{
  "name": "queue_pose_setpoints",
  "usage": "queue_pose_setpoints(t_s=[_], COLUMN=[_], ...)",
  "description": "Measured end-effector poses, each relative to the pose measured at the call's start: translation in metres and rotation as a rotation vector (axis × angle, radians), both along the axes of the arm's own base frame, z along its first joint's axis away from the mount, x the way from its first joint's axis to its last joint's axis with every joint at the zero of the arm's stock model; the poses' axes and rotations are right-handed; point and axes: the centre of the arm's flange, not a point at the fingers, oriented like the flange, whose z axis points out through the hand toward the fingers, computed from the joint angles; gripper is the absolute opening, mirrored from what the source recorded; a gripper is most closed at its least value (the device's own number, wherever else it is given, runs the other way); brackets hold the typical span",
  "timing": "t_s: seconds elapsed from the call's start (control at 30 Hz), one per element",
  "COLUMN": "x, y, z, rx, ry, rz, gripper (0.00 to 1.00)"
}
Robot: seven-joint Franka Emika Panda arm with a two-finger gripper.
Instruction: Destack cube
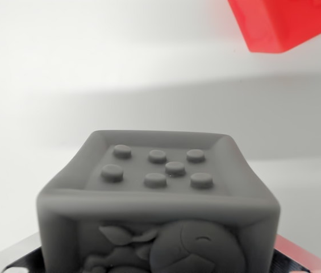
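So the biggest thing here is the white surface [63, 74], which fills pretty much everything behind the blocks. A soft grey shadow band runs across it around mid-height, a bit blurry.

Next up is the grey cube [160, 210], one of them, sitting right up close at the near edge and taking up the whole lower middle. It's upright, with its top face tilted toward the camera. That top has a raised rim and seven little round studs, which I count as three along the far row, three along the near row and one extra in between, right of centre. The front face has some embossed cartoon-ish figure with leaves, but the bottom edge cuts it off, so I can't really say what it is.

Then there's one red cube [285, 23], far off at the top right, well apart from the grey one. Only a corner of it shows, the rest is cropped by the top and right edges, and it's out of focus.

Smallest bits: the gripper [160, 264] only shows as two dark metal slivers at the bottom left and bottom right corners, one either side of the grey cube. They're hard against the cube's sides, so the jaws look clamped on it, though the actual contact is mostly cut off.
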Motion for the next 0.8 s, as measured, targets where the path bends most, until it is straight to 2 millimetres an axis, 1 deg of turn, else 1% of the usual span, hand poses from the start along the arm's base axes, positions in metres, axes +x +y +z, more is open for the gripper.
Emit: queue_pose_setpoints(t_s=[0.8], x=[-0.032], y=[0.027], z=[-0.014], rx=[-0.002], ry=[0.000], rz=[-0.183], gripper=[0.00])
